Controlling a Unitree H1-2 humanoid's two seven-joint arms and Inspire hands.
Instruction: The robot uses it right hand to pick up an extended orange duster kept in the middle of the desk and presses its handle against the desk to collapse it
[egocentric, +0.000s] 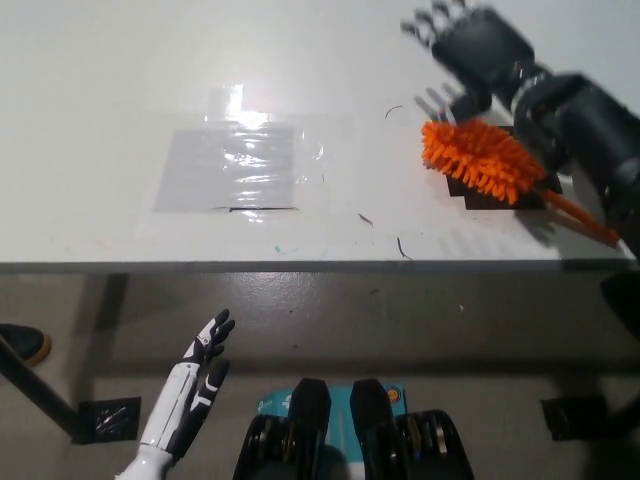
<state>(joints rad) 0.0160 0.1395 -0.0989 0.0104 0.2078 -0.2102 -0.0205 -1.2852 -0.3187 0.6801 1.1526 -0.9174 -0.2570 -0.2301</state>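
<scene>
One white left hand (190, 395) hangs at the lower left, below the desk's front edge and over the grey floor (400, 330), its fingers straight and slightly spread, holding nothing. Above it lies one broad white desk (100, 120), whose front edge runs straight across the middle of the view; the left and centre of its top give wide open room. One patch of clear glossy tape or plastic film (232, 165) is stuck flat near the centre, well apart from everything else, and a few short dark marks (385, 232) sit between it and the right side. Further right lies one fluffy orange duster (480, 160) with a thin orange handle (585, 215), flat on the desk over one black square patch (495, 195); its head points left and its handle runs down-right toward the desk's right front corner, close to the edge. One black right hand (470, 45) is raised just above and behind the duster head, near the far right of the desk, blurred, its fingers spread apart and gripping nothing, apart from the duster. The black forearm crosses above the handle's far end at the right border.
</scene>
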